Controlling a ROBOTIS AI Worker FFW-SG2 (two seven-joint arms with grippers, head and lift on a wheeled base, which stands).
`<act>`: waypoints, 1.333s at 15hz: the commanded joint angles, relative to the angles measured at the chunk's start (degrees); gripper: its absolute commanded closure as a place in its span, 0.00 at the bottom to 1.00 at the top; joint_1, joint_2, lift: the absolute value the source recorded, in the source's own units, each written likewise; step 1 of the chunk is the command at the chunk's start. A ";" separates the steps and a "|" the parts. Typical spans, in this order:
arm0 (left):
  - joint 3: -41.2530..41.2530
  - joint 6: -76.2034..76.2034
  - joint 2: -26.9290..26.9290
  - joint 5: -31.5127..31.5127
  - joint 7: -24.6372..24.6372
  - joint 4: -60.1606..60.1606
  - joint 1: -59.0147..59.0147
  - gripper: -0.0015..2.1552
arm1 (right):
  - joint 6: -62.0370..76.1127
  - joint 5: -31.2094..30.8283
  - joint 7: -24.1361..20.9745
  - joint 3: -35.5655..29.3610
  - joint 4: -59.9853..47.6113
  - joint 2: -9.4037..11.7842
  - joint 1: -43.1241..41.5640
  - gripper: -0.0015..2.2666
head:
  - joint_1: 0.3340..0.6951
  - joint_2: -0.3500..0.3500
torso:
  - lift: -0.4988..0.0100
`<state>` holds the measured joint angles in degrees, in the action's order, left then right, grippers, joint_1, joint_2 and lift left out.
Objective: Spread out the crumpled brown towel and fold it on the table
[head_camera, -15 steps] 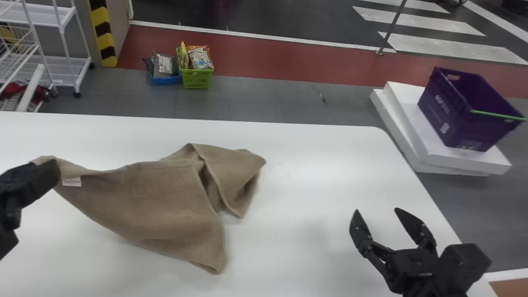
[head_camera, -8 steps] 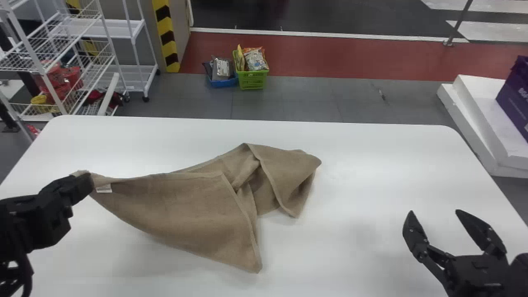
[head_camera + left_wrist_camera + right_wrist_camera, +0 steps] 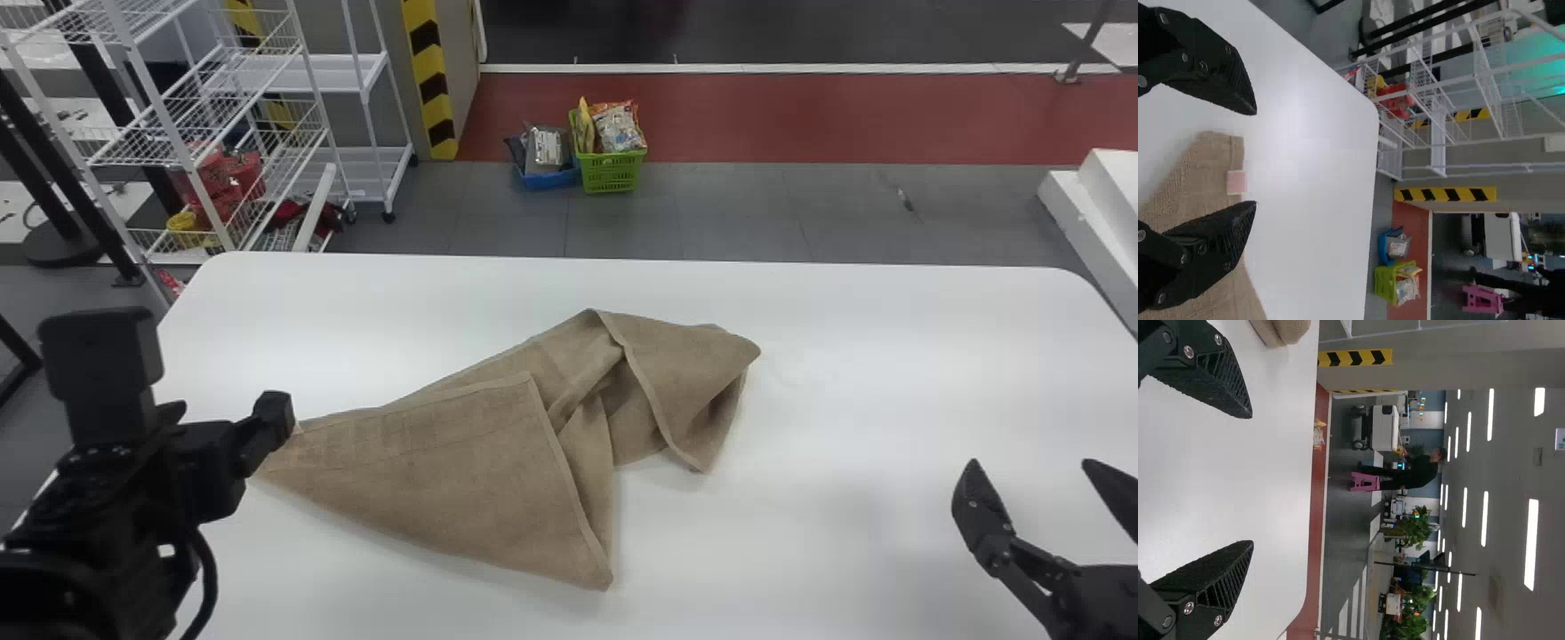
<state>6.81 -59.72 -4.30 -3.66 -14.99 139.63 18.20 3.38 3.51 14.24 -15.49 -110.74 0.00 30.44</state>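
Note:
My left gripper (image 3: 277,414) is at the towel's left end in the head view. In its wrist view the left gripper (image 3: 1256,158) stands open, the corner of the brown towel (image 3: 1211,167) with its small pale label lying beyond the gap. The towel (image 3: 462,471) lies on the white table (image 3: 845,373), its left part fairly flat, its right part folded over and bunched. At the right, apart from the cloth, my right gripper (image 3: 1031,471) is open and empty. The right wrist view has that gripper (image 3: 1252,480) over bare tabletop, and the towel's edge (image 3: 1290,328).
White wire shelves (image 3: 222,133) stand behind the table's far left corner. Beyond the far edge, a green basket (image 3: 612,171) and a blue one (image 3: 549,180) sit on the floor. White slabs (image 3: 1102,209) lie past the right edge.
The head view has swung left. My left gripper has opened and let go of the towel's left corner, which has dropped from its raised position to the table.

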 commanded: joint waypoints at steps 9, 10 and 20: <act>-25.79 11.25 -0.71 8.50 -0.03 2.41 7.12 0.07 | 0.18 0.44 0.27 -0.07 0.96 -0.05 0.06 0.07 | 1.00 0.21 | 0.73; -27.02 13.53 -0.80 9.02 0.23 1.00 7.12 0.07 | 0.18 0.44 0.27 0.19 1.14 -0.05 0.06 0.07 | 1.00 0.19 | 0.73; -36.87 15.64 0.08 11.75 -2.14 -18.60 -5.10 0.10 | 1.06 0.44 0.35 2.04 1.40 -0.05 0.76 0.07 | 1.00 0.04 | 0.73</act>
<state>-29.61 -41.82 -4.22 7.99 -17.11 121.79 13.87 4.41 3.96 14.58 -13.47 -109.47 0.00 31.19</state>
